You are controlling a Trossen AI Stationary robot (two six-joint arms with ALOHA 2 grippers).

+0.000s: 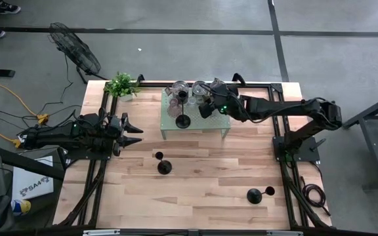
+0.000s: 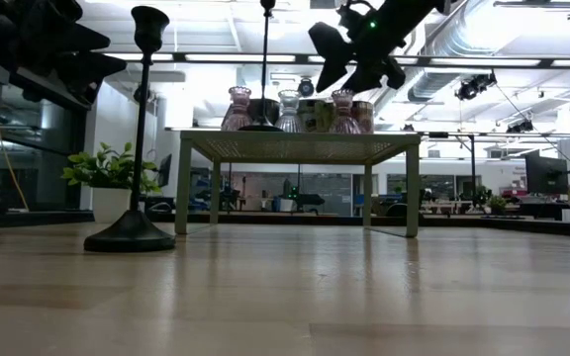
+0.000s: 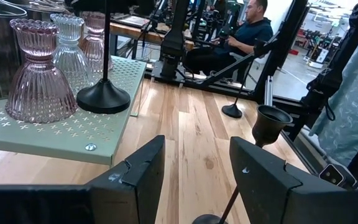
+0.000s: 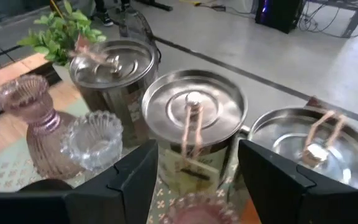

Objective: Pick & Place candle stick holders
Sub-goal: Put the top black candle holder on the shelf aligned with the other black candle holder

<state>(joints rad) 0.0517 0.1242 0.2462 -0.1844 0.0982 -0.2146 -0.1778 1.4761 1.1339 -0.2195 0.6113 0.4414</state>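
Three black candle stick holders show. One stands by its round base on the green perforated stand [image 1: 218,124], with its base near the stand's front edge [image 1: 183,121] [image 3: 103,96]. One stands on the table in front of the stand [image 1: 165,167] [image 2: 132,229], and its cup is close to my left fingers [image 3: 272,123]. One stands near the table's front right [image 1: 254,195]. My left gripper [image 1: 136,134] [image 3: 194,171] is open and empty at the table's left. My right gripper [image 1: 204,106] [image 4: 197,186] is open and empty above the stand's back part, over the jars.
Ribbed glass vases [image 3: 39,81] and lidded metal canisters [image 4: 194,118] crowd the back of the stand. A potted plant [image 1: 121,84] stands at the table's far left corner. A person [image 3: 247,31] sits beyond the table. Bare wood lies in the table's middle and front.
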